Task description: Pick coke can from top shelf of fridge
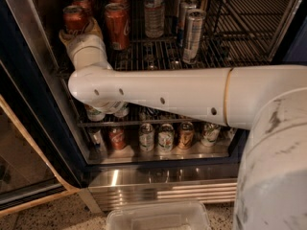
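Clear bottle observed upright at rear centre. Slim silver cans noted upright, just right of it. Row of assorted cans recorded on lowest level; labels not legible. Clear plastic tub logged on speckled floor in front. Claw located upper left, well left of clear bottle.

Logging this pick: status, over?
Gripper at front-left coke can on top shelf. Second red can close beside it; silver cans stand apart.

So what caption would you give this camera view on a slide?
White robot arm reaches into the open fridge, its end effector at the front-left coke can on the top shelf.
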You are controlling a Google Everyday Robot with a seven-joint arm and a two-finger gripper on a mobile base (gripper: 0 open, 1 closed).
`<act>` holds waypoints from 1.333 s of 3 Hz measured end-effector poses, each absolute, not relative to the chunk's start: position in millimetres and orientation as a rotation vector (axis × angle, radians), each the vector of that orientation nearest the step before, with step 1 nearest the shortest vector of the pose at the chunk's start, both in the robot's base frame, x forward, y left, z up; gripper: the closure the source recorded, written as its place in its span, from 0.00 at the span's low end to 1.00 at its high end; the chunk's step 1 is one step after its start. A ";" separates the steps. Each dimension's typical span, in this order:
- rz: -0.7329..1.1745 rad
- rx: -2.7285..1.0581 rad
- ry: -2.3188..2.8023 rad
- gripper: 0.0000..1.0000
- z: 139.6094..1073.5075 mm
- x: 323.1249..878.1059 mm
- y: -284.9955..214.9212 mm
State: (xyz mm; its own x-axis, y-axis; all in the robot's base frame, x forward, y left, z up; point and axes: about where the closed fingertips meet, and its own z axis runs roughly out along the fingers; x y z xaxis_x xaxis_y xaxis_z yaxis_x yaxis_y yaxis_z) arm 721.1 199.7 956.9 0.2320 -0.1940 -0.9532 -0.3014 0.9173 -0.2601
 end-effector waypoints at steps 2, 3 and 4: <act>0.075 -0.440 1.355 0.60 958.5 727.4 202.0; 0.075 -0.440 1.355 0.83 958.5 727.4 202.0; 0.075 -0.440 1.355 1.00 958.5 727.3 202.0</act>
State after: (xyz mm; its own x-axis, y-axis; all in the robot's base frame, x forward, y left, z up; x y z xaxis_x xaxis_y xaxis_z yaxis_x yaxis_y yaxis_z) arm 727.3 202.0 958.5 0.2254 -0.1988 -0.9538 -0.3025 0.9163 -0.2625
